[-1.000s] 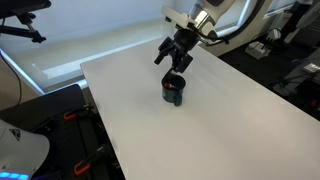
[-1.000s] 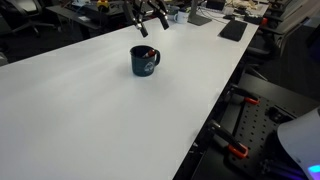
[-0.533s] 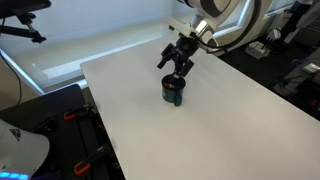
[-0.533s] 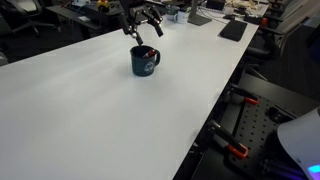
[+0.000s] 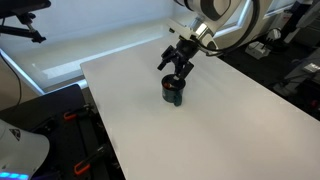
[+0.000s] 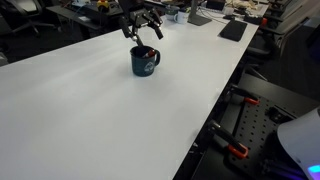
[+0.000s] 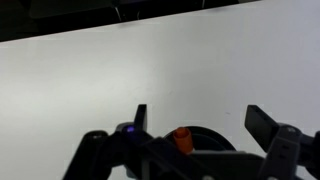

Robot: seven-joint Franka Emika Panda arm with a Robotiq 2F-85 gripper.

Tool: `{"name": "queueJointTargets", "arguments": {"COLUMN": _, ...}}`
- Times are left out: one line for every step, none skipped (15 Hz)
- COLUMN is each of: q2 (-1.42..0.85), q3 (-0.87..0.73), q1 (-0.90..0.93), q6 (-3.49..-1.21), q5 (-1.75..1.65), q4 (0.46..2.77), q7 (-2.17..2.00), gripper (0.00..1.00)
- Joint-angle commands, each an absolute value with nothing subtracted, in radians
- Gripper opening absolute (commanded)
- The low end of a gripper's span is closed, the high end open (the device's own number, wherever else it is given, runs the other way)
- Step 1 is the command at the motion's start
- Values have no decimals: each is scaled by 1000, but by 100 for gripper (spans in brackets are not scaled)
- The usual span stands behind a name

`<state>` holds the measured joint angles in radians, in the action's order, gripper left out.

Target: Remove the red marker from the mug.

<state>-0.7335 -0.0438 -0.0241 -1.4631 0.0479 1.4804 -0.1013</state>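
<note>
In an exterior view the black two-fingered gripper point(image 5: 177, 68) hovers just above the small dark teal mug point(image 5: 174, 94) on the white table point(image 5: 235, 125), jaws spread wide, holding nothing. In an exterior view the thin red marker point(image 6: 147, 51) stands inside the mug point(image 6: 144, 63), its tip poking up toward the fingers. In the wrist view, that red tip point(image 7: 182, 139) sits below and between the parted fingers point(image 7: 141, 115), slightly off-centre, long axis leaning against the mug's side.
</note>
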Motion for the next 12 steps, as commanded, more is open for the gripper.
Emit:
{"name": "queueJointTargets", "arguments": {"q2": -756, "q3": -47, "q1": -30, "q6": -1456, "q5": 51, "q4": 1447, "q7": -117, "gripper": 100}}
{"name": "queueJointTargets", "arguments": {"q2": -761, "q3": -48, "q1": -32, "q6": -1452, "q5": 51, "q4": 1441, "q7": -117, "gripper": 100}}
{"name": "queueJointTargets", "arguments": {"q2": -765, "q3": -48, "q1": -33, "q6": -1450, "q5": 49, "q4": 1438, "q7": -115, "gripper": 100}}
{"name": "queueJointTargets", "arguments": {"q2": -771, "q3": -48, "q1": -35, "q6": -1445, "q5": 48, "q4": 1433, "q7": -112, "gripper": 100}}
{"name": "queueJointTargets", "arguments": {"q2": -777, "q3": -49, "q1": -36, "q6": -1445, "q5": 48, "q4": 1428, "q7": -116, "gripper": 100}}
{"name": "queueJointTargets", "arguments": {"q2": -778, "q3": -49, "q1": -37, "q6": -1446, "q5": 49, "q4": 1428, "q7": -116, "gripper": 100}}
{"name": "queueJointTargets", "arguments": {"q2": -763, "q3": -46, "q1": -38, "q6": -1461, "q5": 47, "q4": 1457, "q7": -101, "gripper": 100}}
{"name": "queueJointTargets", "arguments": {"q2": -767, "q3": -46, "q1": -39, "q6": -1461, "q5": 47, "q4": 1454, "q7": -101, "gripper": 100}}
{"name": "queueJointTargets", "arguments": {"q2": -770, "q3": -46, "q1": -39, "q6": -1461, "q5": 48, "q4": 1452, "q7": -101, "gripper": 100}}
{"name": "queueJointTargets", "arguments": {"q2": -772, "q3": -46, "q1": -39, "q6": -1461, "q5": 48, "q4": 1451, "q7": -101, "gripper": 100}}
{"name": "queueJointTargets", "arguments": {"q2": -778, "q3": -44, "q1": -40, "q6": -1452, "q5": 43, "q4": 1440, "q7": -89, "gripper": 100}}
{"name": "queueJointTargets", "arguments": {"q2": -788, "q3": -41, "q1": -39, "q6": -1431, "q5": 39, "q4": 1423, "q7": -79, "gripper": 100}}
